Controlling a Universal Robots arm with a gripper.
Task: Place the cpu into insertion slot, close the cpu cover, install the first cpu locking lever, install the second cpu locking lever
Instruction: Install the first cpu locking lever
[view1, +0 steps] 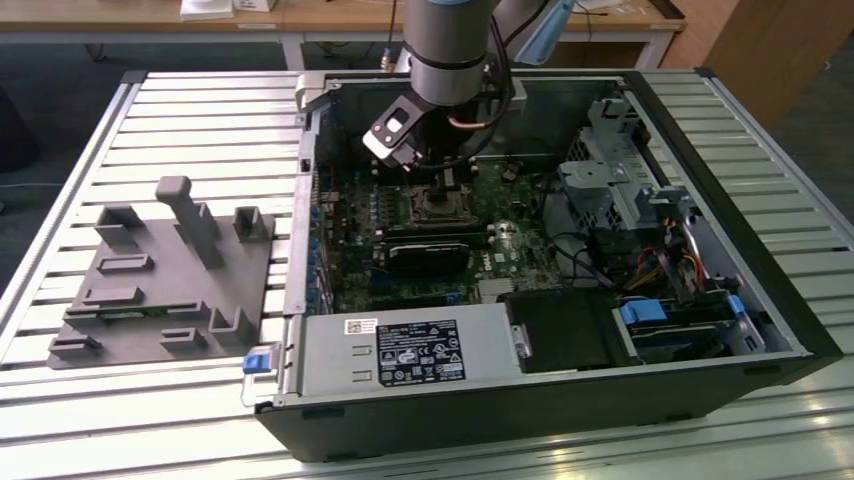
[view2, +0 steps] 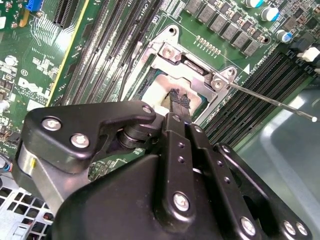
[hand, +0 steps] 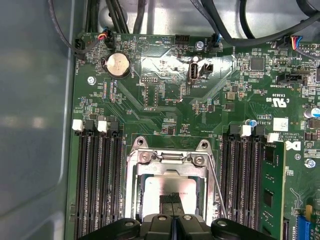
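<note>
Inside the open computer case, the insertion slot (view1: 435, 207) lies on the green motherboard, right under my gripper (view1: 441, 182). In both wrist views the cpu (hand: 159, 187) (view2: 156, 94) lies in the slot, its pale face showing through the window of the cpu cover (hand: 170, 159) (view2: 192, 62), which lies down over it. My gripper (hand: 171, 201) (view2: 179, 101) is shut, its tips together at the cpu's face with nothing between them. One thin locking lever (view2: 270, 101) sticks out free past the socket. Another lever (hand: 218, 185) runs along the socket's side.
Rows of black memory slots (hand: 97, 180) flank the socket. A longer black module (view1: 427, 250), a grey power supply (view1: 400, 352), a drive cage (view1: 607, 180) and cables (view1: 667, 265) crowd the case. A grey fixture (view1: 167, 270) stands on the slatted table at the exterior view's left.
</note>
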